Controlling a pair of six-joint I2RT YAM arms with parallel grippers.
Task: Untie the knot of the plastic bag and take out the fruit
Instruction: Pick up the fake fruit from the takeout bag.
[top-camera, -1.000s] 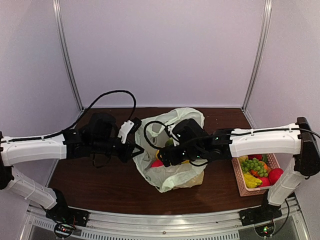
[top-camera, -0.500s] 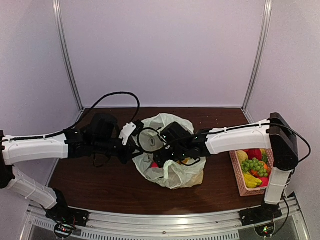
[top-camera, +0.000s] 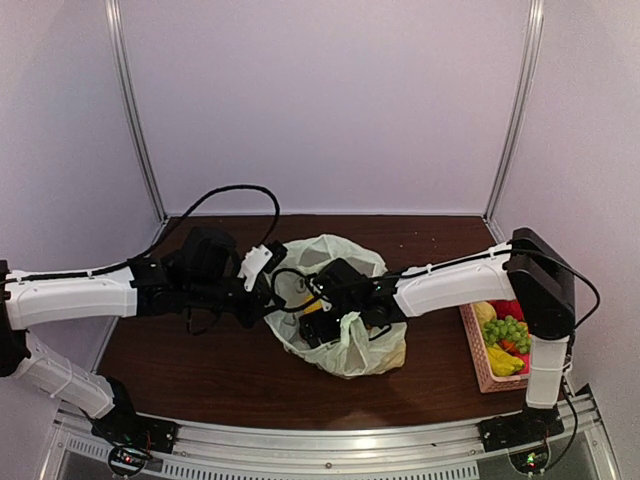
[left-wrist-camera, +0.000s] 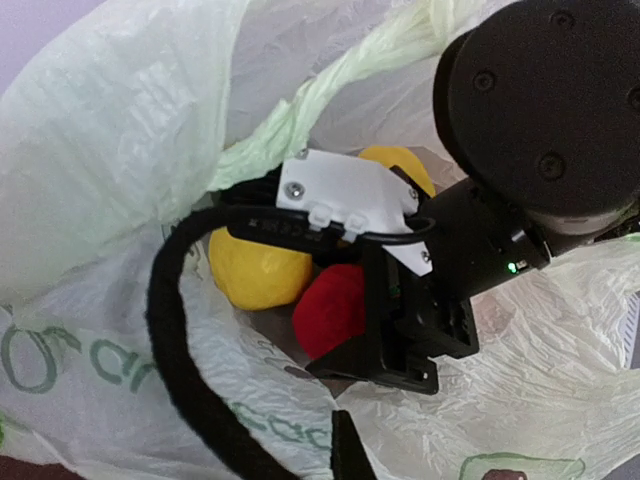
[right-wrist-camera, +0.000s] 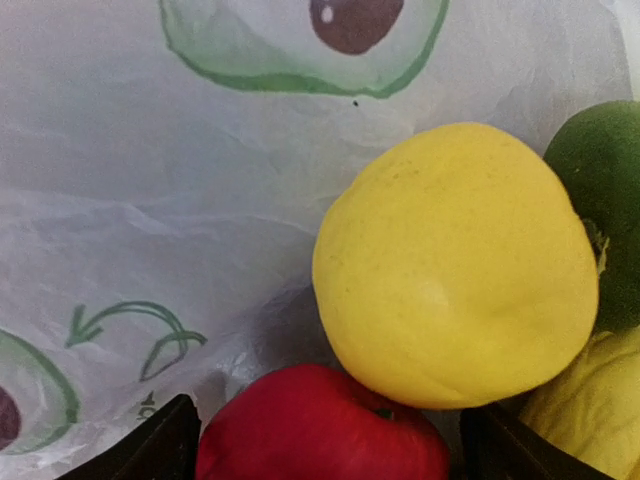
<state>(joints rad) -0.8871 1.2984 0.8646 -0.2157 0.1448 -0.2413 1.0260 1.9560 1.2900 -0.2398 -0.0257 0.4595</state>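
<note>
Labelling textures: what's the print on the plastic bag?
Green-outlined avocado halves with brown pits on the pale plastic bag; clearest in the right wrist view.

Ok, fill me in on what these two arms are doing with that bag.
The right gripper is down inside the open mouth of the pale green thin plastic carrier bag. Its fingers are apart on either side of a round red fruit, with a round yellow fruit and a dark green one just beyond. Nothing is gripped yet. The left gripper sits at the bag's left rim; whether it pinches the plastic cannot be told. A pink slatted basket of fruit stands to the right.
</note>
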